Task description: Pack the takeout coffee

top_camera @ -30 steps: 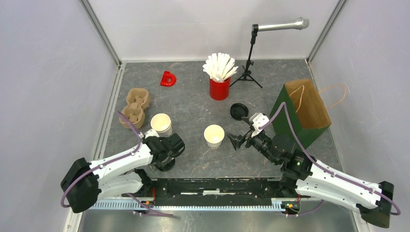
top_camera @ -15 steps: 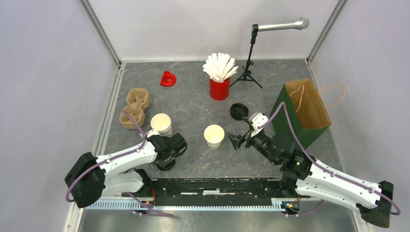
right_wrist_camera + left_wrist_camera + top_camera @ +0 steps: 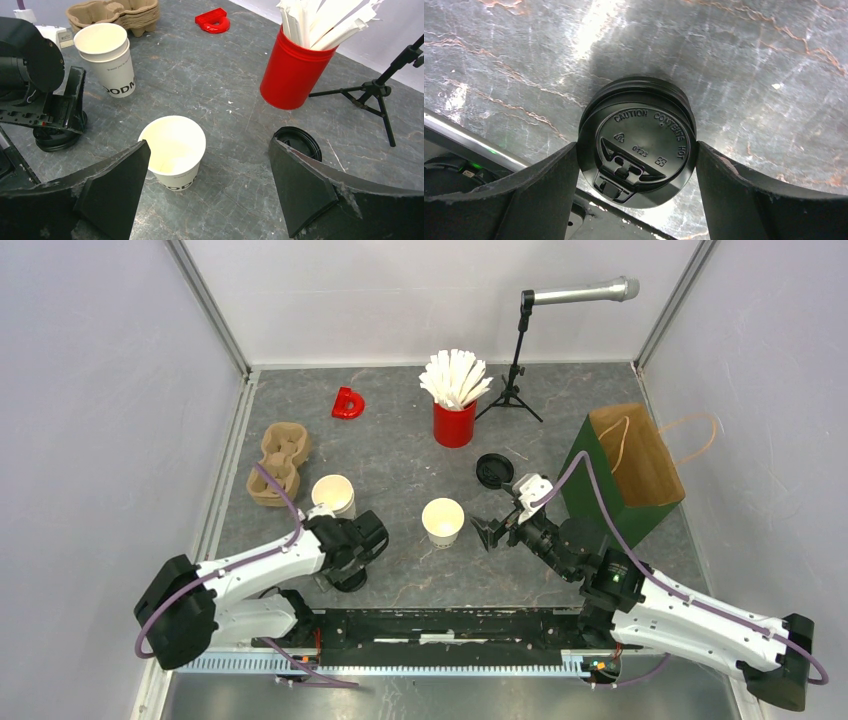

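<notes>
Three white paper cups stand open on the table, two nested at the left [image 3: 333, 495] [image 3: 106, 57] and one in the middle [image 3: 442, 520] [image 3: 172, 150]. A black lid [image 3: 638, 150] lies flat near the table's front edge, and my left gripper [image 3: 638, 167] [image 3: 345, 575] has its fingers [image 3: 549, 190] pressed against both sides of it. A second black lid [image 3: 492, 470] [image 3: 299, 142] lies behind my right gripper [image 3: 490, 532] [image 3: 209, 145]. The right gripper is open, well above the table beside the middle cup, holding nothing.
A brown pulp carrier [image 3: 280, 462] sits at the left, a red letter piece [image 3: 348, 403] behind it. A red cup of white sticks [image 3: 454, 423] and a microphone stand [image 3: 515, 380] are at the back. A green-and-brown paper bag [image 3: 630, 470] stands open at the right.
My left gripper has narrowed its fingers onto the black lid and shifted slightly. The right arm and the cups have stayed put.
</notes>
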